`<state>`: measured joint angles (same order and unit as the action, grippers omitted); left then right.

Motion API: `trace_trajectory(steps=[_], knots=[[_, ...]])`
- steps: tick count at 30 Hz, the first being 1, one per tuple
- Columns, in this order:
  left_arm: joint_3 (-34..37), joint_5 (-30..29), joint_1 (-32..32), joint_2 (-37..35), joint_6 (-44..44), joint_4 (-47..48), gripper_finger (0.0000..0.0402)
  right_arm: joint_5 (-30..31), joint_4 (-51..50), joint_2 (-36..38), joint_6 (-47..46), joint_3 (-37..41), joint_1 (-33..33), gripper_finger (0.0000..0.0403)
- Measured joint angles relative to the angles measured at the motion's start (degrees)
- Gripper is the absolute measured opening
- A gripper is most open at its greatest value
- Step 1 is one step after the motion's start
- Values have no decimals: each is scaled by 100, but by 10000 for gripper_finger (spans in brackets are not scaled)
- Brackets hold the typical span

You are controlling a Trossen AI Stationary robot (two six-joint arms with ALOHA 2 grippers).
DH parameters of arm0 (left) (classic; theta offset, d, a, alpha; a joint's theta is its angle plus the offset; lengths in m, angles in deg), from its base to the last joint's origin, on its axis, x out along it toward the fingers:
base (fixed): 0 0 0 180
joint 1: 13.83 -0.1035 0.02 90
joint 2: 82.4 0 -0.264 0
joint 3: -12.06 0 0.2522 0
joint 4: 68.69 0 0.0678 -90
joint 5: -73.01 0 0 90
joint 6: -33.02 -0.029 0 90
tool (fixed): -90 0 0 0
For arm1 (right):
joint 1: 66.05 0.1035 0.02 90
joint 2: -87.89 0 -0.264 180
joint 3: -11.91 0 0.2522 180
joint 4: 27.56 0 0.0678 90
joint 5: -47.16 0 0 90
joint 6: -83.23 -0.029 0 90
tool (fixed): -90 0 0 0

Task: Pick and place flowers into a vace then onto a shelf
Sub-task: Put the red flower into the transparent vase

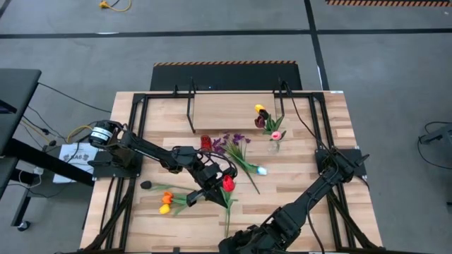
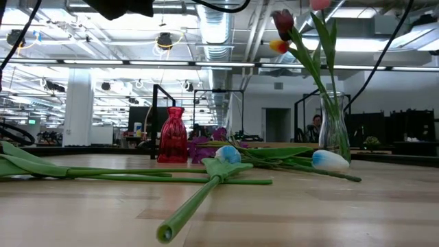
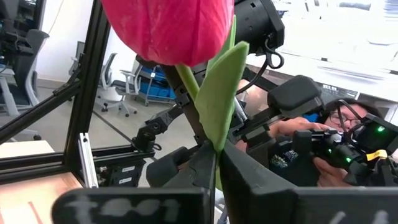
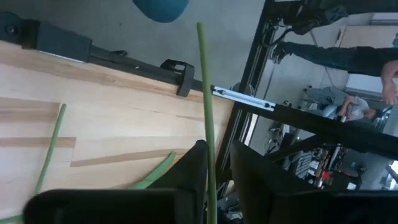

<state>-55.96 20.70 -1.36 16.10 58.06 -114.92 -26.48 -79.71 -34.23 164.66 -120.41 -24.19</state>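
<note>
Now, left of the glass vase [image 1: 274,145] with its tulips, which stands on the table [image 1: 332,127] just in front of the shelf [image 1: 226,111], the orange and yellow tulips [image 1: 166,203] lie flat on the wood. Nearer to the vase, the left gripper [image 1: 215,189] is clenched on the stem of the red tulip [image 1: 228,184], its bloom up before the wrist camera. Below the vase, at the table's near edge, the right gripper [image 4: 219,168] has a green stem [image 4: 206,112] between its fingers, but I cannot tell if it grips.
</note>
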Motion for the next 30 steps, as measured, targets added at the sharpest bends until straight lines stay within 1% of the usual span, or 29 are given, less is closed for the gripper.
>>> trace_trajectory(steps=[6, 8, 13, 19, 23, 25, 27, 29, 30], knots=[[0, 11, -8, 0, 83, -9, 0, 33, -219, 0, -70, 0, 1, 89], [0, 127, -37, 0, 137, -59, 0, 74, -272, 0, -315, 0, 1, 92], [2, 351, -163, -55, 270, -76, 0, 540, -319, 0, -965, 0, 43, 93], [4, 627, -362, -169, 356, 37, 0, 1098, -604, 0, -1037, 0, 174, 93], [4, 874, -499, -267, 406, 222, 0, 1515, -810, 7, -1337, 0, 278, 93], [17, 966, -584, -395, 372, 524, 0, 1557, -922, 49, -1565, 2, 317, 93], [17, 912, -664, -620, 72, 1016, 0, 1526, -1058, 113, -1890, 1, 327, 93], [17, 626, -714, -920, -386, 1695, 0, 1441, -1201, 165, -2275, 1, 351, 93], [17, 391, -719, -1105, -637, 2035, 0, 1360, -1228, 187, -2451, -2, 339, 93]])
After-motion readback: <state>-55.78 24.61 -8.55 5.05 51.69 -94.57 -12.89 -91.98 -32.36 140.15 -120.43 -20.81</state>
